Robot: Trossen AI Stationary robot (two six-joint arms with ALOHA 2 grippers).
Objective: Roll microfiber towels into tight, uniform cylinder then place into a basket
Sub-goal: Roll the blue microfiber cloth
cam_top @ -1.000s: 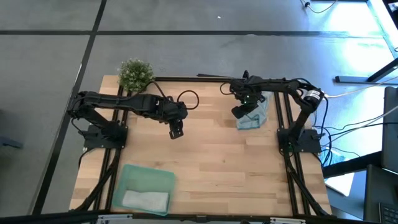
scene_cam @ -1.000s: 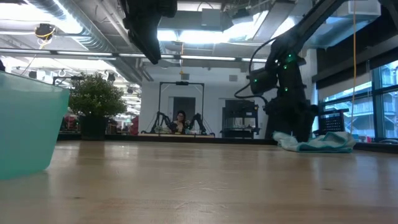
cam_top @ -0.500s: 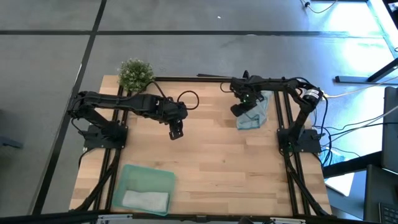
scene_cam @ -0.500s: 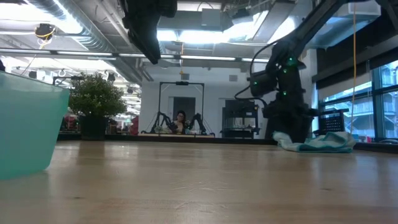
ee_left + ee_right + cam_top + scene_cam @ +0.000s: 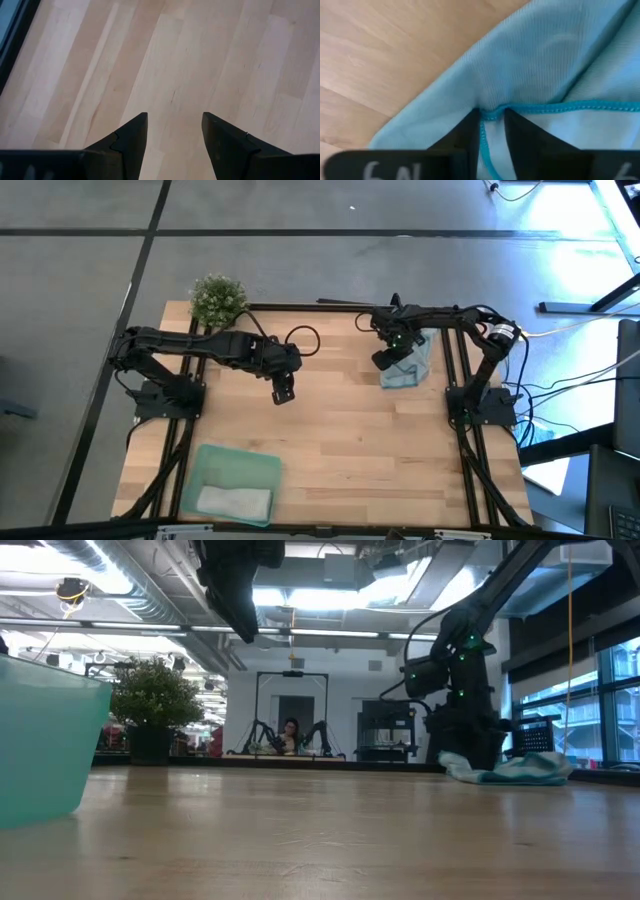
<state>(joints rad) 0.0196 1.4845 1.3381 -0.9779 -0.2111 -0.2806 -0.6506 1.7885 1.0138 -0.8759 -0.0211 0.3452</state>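
Observation:
A light blue towel (image 5: 412, 366) lies crumpled on the table at the far right, also seen in the low view (image 5: 512, 771). My right gripper (image 5: 389, 361) points down onto the towel's left part, with its fingers closed to a narrow gap on the cloth (image 5: 492, 135). Over the middle of the table my left gripper (image 5: 283, 393) hangs well above the wood, open with nothing between its fingers (image 5: 174, 135). The mint-green basket (image 5: 214, 459) stands at the near left corner, and a pale grey towel (image 5: 235, 501) lies inside it. My right gripper pinches the light blue towel's stitched hem (image 5: 493, 113) between its two fingers, where the hem turns a corner. The fingers come from above, pointing down. The cloth puckers at the fingers. The towel lies slack on the table.
A small potted plant (image 5: 217, 298) stands at the far left corner. A black cable loops behind the left arm (image 5: 303, 337). Bare wood lies between the basket and the blue towel. In the low view the basket's wall (image 5: 45, 745) rises at the near left.

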